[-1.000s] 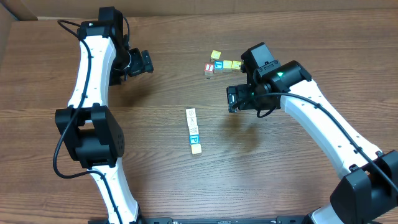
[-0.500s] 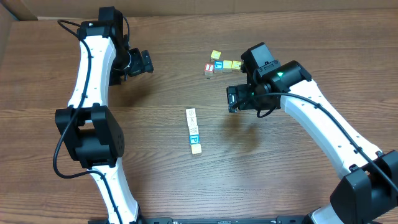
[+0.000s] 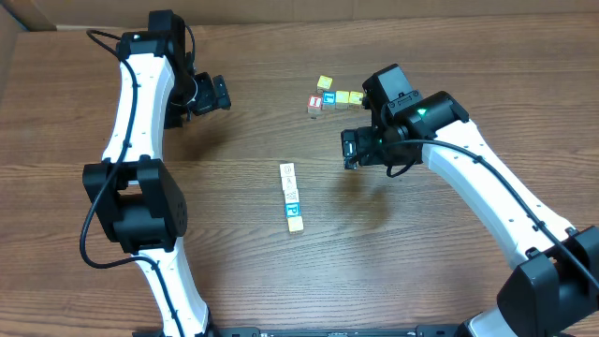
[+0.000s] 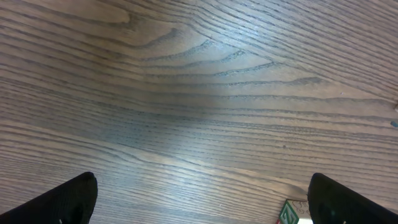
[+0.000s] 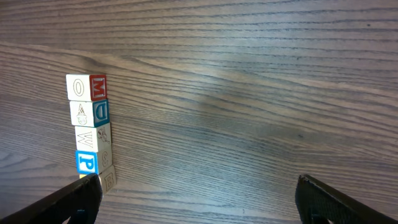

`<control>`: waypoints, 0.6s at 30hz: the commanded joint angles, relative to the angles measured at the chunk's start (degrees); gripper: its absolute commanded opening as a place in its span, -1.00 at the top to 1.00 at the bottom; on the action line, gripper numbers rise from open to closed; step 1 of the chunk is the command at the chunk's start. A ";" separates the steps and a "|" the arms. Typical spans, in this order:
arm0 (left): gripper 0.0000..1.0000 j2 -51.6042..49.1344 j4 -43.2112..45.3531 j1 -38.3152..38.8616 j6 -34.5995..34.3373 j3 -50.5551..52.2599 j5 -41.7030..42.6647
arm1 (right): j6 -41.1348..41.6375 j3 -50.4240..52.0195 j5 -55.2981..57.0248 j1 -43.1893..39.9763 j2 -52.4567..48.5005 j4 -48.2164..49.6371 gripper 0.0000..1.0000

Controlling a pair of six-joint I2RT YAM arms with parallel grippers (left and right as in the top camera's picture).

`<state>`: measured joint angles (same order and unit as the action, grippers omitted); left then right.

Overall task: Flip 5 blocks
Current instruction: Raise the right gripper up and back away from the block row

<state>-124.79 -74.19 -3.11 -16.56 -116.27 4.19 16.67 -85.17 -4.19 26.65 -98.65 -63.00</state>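
The blocks [image 3: 291,197] lie in a short end-to-end row at the table's middle, several pale cubes with one blue face among them. The right wrist view shows the same row of blocks [image 5: 90,127]: red "M", blue "D", "W", blue "P", then a cube partly hidden behind my left finger. My right gripper [image 3: 348,150] hovers open to the right of the row and touches none of it; nothing lies within my right gripper [image 5: 198,183]. My left gripper [image 3: 222,94] is open at the back left, far from the row. The left gripper [image 4: 202,186] frames bare wood, with a green-bordered cube [image 4: 291,213] beside its right finger.
A loose cluster of other cubes sits at the back behind my right gripper: one with a red "I" [image 3: 315,103], a blue-faced one [image 3: 328,99] and yellow ones [image 3: 348,96], with one yellow cube [image 3: 324,82] apart. A cardboard wall [image 3: 374,9] lines the far edge.
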 commanded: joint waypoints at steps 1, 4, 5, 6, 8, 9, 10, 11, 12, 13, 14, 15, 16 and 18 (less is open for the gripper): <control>-0.99 -0.55 -0.09 -0.20 0.26 -0.79 -0.31 | -0.63 -0.42 0.26 0.00 0.50 0.13 -1.00; -1.00 -0.55 -0.09 -0.20 0.26 -0.79 -0.31 | -0.63 -0.42 0.26 0.00 1.11 0.11 -1.00; -0.99 -0.55 -0.09 -0.20 0.26 -0.79 -0.31 | -0.63 -0.39 0.24 0.00 1.55 0.11 -1.00; -1.00 -0.55 -0.11 -0.20 0.26 -0.79 -0.31 | -0.61 -0.39 0.26 0.00 2.19 0.11 -1.00; -1.00 -0.55 -0.11 -0.20 0.26 -0.79 -0.31 | -0.61 -0.42 0.26 0.00 4.04 0.09 -1.00; -1.00 -0.55 -0.09 -0.20 0.26 -0.79 -0.31 | -0.63 -0.42 0.26 0.00 5.22 0.11 -1.00; -1.00 -0.55 -0.11 -0.20 0.26 -0.79 -0.31 | -0.63 -0.42 0.26 0.00 6.51 0.11 -1.00; -1.00 -0.55 -0.11 -0.20 0.26 -0.79 -0.33 | -0.63 -0.42 0.26 0.00 7.89 0.11 -1.00; -0.99 -0.55 -0.11 -0.20 0.26 -0.79 -0.31 | -0.63 -0.42 0.26 0.00 9.75 0.11 -1.00; -1.00 -0.55 -0.09 -0.20 0.26 -0.79 -0.31 | -0.63 -0.39 0.26 0.00 11.08 0.11 -1.00; -1.00 -0.55 -0.09 -0.20 0.26 -0.79 -0.31 | -0.63 -0.42 0.26 0.00 13.11 0.11 -1.00; -0.99 -0.55 -0.11 -0.20 0.26 -0.79 -0.31 | -0.63 -0.42 0.26 0.00 14.91 0.11 -1.00; -1.00 -0.55 -0.11 -0.20 0.26 -0.79 -0.31 | -0.63 -0.42 0.26 0.00 16.63 0.09 -1.00; -1.00 -0.55 -0.11 -0.20 0.26 -0.79 -0.31 | -0.63 -0.42 0.26 0.00 20.20 0.09 -1.00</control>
<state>-124.81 -74.19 -3.11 -16.56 -116.27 4.19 16.69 -85.10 -4.05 26.65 -83.88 -63.00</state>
